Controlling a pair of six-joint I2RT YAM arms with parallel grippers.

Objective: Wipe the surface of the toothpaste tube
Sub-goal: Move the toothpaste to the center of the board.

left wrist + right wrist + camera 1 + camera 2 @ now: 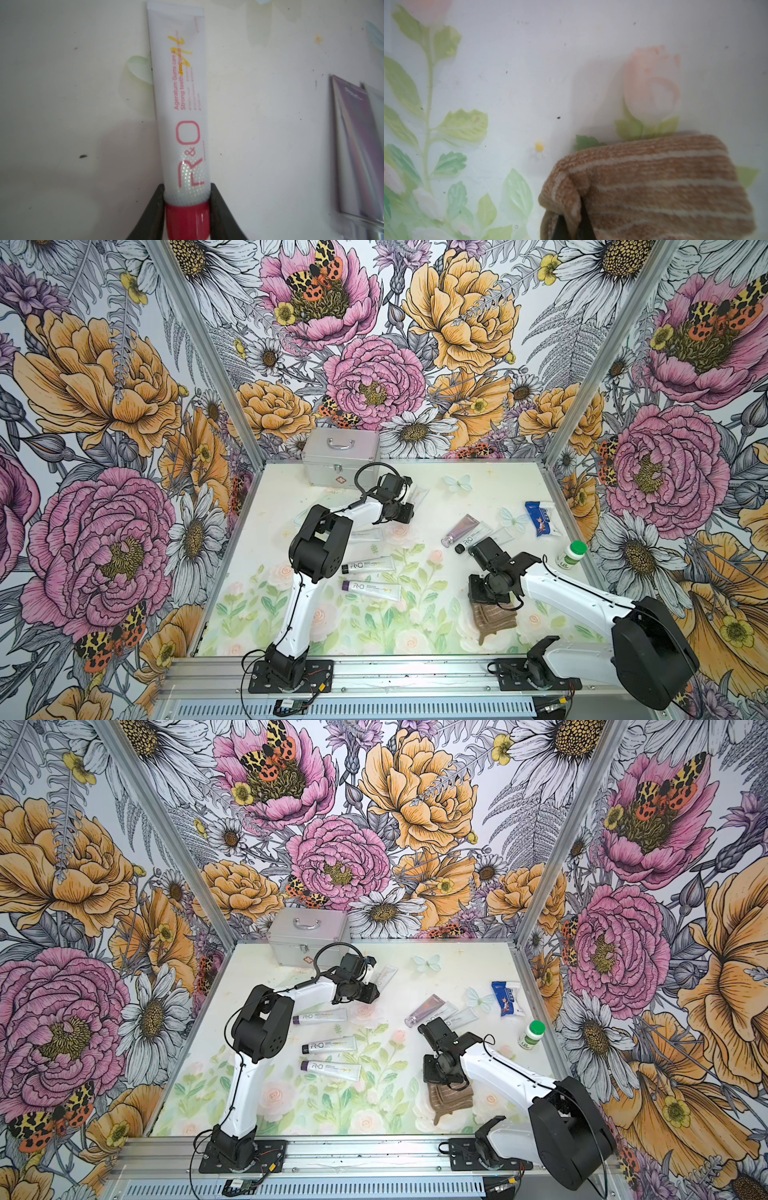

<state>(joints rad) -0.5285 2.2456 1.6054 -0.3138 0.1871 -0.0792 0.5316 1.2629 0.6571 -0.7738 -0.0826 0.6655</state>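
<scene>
A white toothpaste tube [182,99] with a red cap [187,220] and pink "R&O" lettering carries yellow marks [180,51] near its flat end. My left gripper [187,194] is shut on it, one black finger pressed to each side where the cap meets the body. In both top views the tube [419,494] [385,974] pokes out beyond the left gripper [409,506] at the back of the table. My right gripper [573,224] is shut on a fold of a brown striped towel [654,187], which hangs low at the front right [494,616] [451,1096].
A silver case [340,458] stands at the back. Other tubes lie mid-table [368,565] [372,590] [365,535] and to the right, one of them purple [459,529]. A blue packet [540,517] and a green-capped bottle [571,556] sit by the right wall.
</scene>
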